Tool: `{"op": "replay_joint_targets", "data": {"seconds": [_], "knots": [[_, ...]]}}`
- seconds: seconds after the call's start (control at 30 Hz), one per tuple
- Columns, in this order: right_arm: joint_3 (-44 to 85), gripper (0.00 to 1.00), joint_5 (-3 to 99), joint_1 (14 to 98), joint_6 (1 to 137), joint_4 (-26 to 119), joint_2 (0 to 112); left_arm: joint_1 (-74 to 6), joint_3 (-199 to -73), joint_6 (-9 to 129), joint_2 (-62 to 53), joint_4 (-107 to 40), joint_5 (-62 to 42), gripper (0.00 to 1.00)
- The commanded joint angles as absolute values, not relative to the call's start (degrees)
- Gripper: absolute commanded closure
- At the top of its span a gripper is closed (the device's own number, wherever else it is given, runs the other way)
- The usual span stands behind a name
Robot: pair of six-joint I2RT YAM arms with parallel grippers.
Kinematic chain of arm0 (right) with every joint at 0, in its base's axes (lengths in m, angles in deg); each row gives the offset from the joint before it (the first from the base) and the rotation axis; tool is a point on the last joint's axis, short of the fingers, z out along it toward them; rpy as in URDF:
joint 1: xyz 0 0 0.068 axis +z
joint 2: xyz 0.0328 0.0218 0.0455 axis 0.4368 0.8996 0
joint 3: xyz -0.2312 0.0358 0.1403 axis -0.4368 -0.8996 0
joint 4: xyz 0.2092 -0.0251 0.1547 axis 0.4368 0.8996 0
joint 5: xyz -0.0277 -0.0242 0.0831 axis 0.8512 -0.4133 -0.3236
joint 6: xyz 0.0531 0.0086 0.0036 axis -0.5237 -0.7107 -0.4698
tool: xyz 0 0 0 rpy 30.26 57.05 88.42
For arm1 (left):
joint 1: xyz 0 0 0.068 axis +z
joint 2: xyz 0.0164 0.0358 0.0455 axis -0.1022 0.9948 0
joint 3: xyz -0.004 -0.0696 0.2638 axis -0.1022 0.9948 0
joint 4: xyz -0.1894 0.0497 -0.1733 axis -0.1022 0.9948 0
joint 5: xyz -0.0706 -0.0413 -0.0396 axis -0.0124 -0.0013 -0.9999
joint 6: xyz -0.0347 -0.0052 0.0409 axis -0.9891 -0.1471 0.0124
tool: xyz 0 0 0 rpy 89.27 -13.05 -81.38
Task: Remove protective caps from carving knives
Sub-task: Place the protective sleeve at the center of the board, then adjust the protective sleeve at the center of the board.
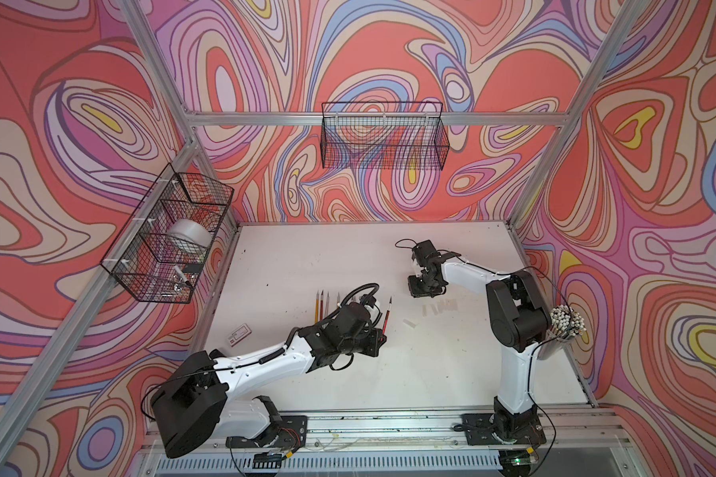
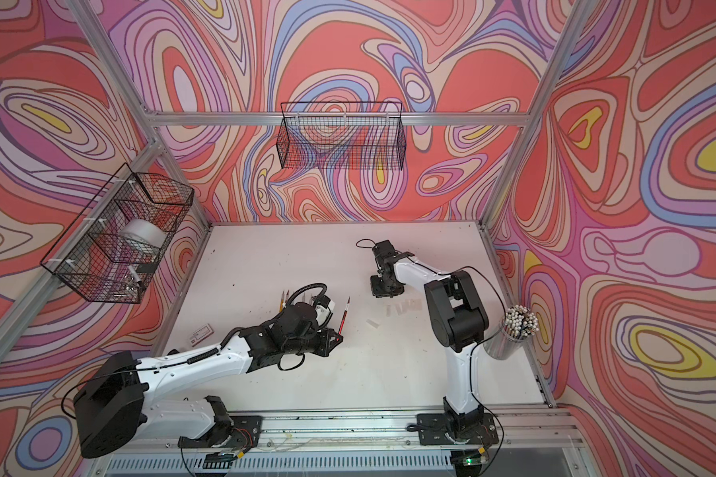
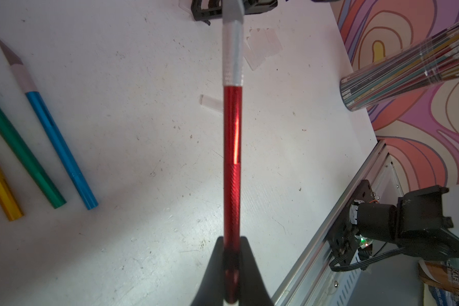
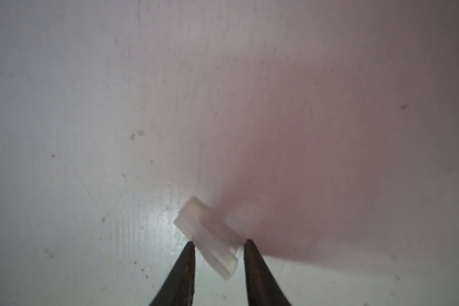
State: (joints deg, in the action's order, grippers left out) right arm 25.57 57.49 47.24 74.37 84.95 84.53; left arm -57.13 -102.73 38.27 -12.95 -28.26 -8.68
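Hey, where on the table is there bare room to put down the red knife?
Two bare patches: the far table, between the back wall and the knife row; and the near middle, between both arm bases. Crowded: around the left tool with its red knife, and the loose caps by the right tool.

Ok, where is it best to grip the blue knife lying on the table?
Probably the blue knife by its handle's blunt end, from above, jaws across it: it lies flat, its blade is bare, and the green knife lies close alongside.

both top views overlook the whole table; wrist views sit close.
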Motion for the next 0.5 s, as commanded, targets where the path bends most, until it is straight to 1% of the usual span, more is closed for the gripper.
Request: {"op": "replay_joint_targets", "data": {"seconds": [0.0,0.2,0.47], "knots": [[26.61,0.67,58.24,47.97,75.16,85.54,85.87,-56.75,-102.06,37.87,-13.54,-28.77,-7.78,1.0],[26.85,0.71,58.56,48.69,74.46,85.18,86.72,-56.74,-101.79,37.87,-13.68,-28.86,-7.78,1.0],[26.5,0.8,60.23,49.77,73.28,85.29,86.85,-56.82,-101.22,37.71,-14.11,-29.29,-7.69,1.0]]}}
